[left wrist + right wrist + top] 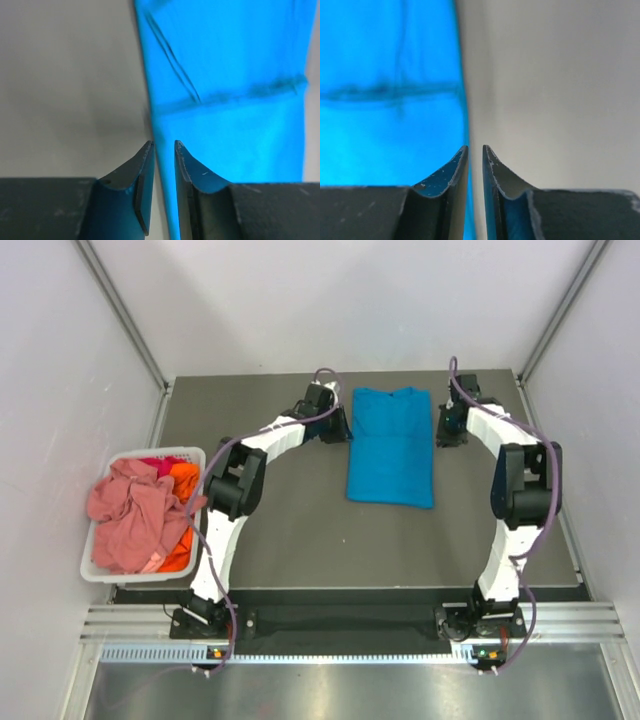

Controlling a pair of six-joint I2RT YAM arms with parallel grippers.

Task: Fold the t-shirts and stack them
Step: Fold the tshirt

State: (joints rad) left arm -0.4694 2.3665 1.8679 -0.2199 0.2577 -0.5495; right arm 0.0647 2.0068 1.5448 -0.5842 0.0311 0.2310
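Note:
A turquoise-blue t-shirt (pixel 390 446) lies flat on the table as a long rectangle, collar end far from me. My left gripper (pixel 341 426) is at its left edge near the collar end. The jaws are almost together with the shirt's edge (pixel 165 165) running below them. My right gripper (pixel 441 428) is at the right edge, also almost together just off that edge (pixel 468 165). Salmon-pink (pixel 128 512), orange (pixel 182 480) and red (pixel 155 462) t-shirts are heaped in the basket at the left.
A white slatted basket (pixel 96 572) stands at the table's left edge, beside the left arm's base. Grey side walls close in the table on the left, right and back.

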